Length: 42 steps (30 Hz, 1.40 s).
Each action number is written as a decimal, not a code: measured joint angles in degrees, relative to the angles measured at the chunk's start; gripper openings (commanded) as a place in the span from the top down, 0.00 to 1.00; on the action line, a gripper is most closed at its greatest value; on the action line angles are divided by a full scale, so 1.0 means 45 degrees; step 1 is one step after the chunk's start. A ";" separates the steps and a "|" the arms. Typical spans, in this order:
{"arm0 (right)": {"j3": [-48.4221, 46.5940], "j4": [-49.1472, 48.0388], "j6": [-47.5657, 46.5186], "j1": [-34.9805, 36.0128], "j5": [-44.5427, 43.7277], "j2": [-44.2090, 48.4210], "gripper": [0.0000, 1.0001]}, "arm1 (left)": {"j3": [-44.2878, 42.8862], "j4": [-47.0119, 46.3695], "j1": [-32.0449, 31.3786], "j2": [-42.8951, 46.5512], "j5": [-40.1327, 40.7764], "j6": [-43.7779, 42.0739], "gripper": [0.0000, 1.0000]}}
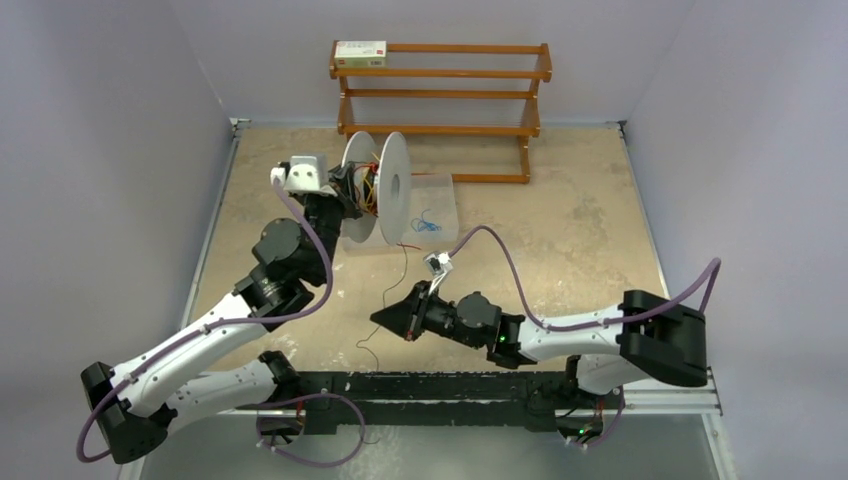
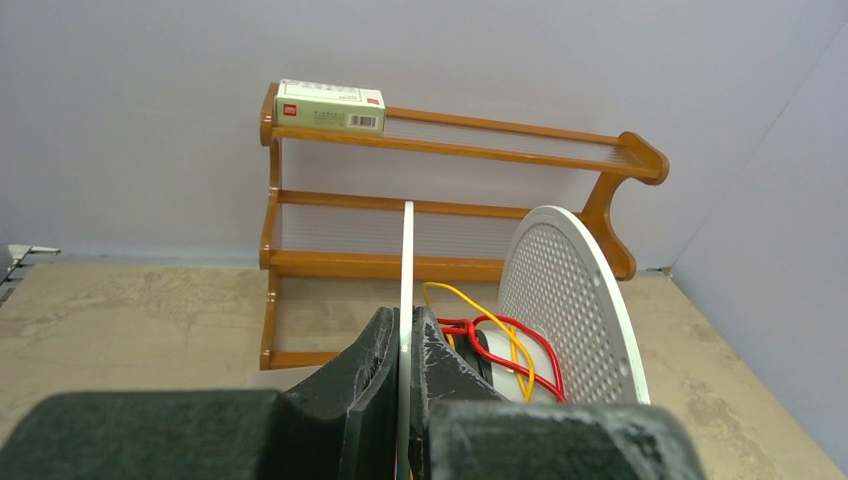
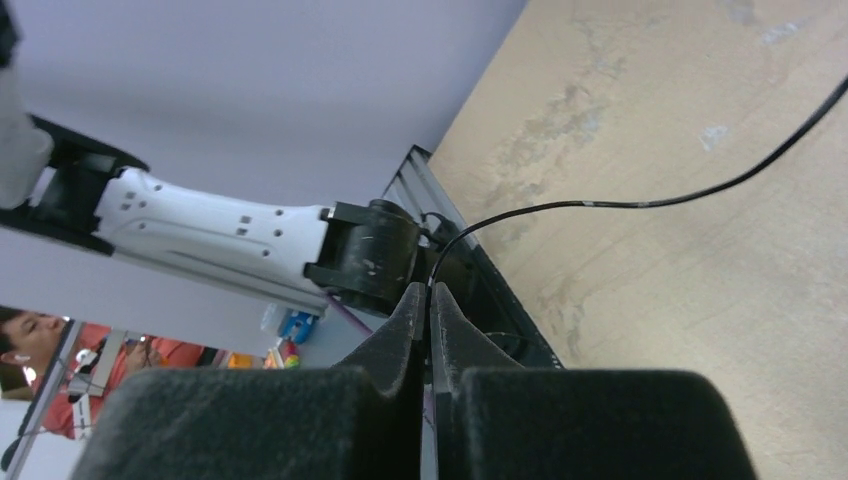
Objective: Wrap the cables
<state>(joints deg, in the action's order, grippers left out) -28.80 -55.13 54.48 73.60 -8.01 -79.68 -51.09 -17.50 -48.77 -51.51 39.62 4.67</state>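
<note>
Upright spool [image 1: 393, 188] at left end effector [image 1: 349, 190]

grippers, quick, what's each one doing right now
left gripper: closed, clamping the near disc edge of the spool
right gripper: closed, pinching the thin black cable

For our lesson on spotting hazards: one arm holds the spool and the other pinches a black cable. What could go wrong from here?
The right end effector pinches the thin black cable only near its tips; a pull may let it slip out.
The left end effector clamps just one flange of the spool; tension could tilt it.
Loose red and yellow loops on the spool might snag the black cable.
</note>
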 measured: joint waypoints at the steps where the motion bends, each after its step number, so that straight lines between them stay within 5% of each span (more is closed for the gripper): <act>1: -0.0005 0.0005 -0.0151 0.0063 -0.0005 0.0194 1.00 | 0.0000 -0.0049 0.0000 -0.0073 0.0044 -0.0058 1.00; 11: -0.1447 0.1579 -0.2225 0.1156 0.0165 0.1855 1.00 | 0.0092 -0.0180 0.0000 -0.1394 0.0631 -0.0685 1.00; 20: -0.3070 0.5100 -0.4187 0.1559 0.0175 0.3633 1.00 | 0.0092 0.0282 -0.0039 -0.2633 0.0903 -0.1044 1.00; 32: -0.6139 1.1317 -0.6790 0.1486 -0.2006 0.5353 1.00 | 0.0092 0.1146 -0.0136 -0.2759 0.0034 -0.1054 1.00; 42: -0.7932 1.3605 -0.8476 0.1520 -0.4095 0.5566 1.00 | 0.0389 0.1433 -0.0214 -0.2220 -0.1787 -0.0957 1.00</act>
<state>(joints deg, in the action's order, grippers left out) -64.49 6.09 16.34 80.44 -26.44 -54.63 -49.34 -11.05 -49.74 -61.49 31.57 0.36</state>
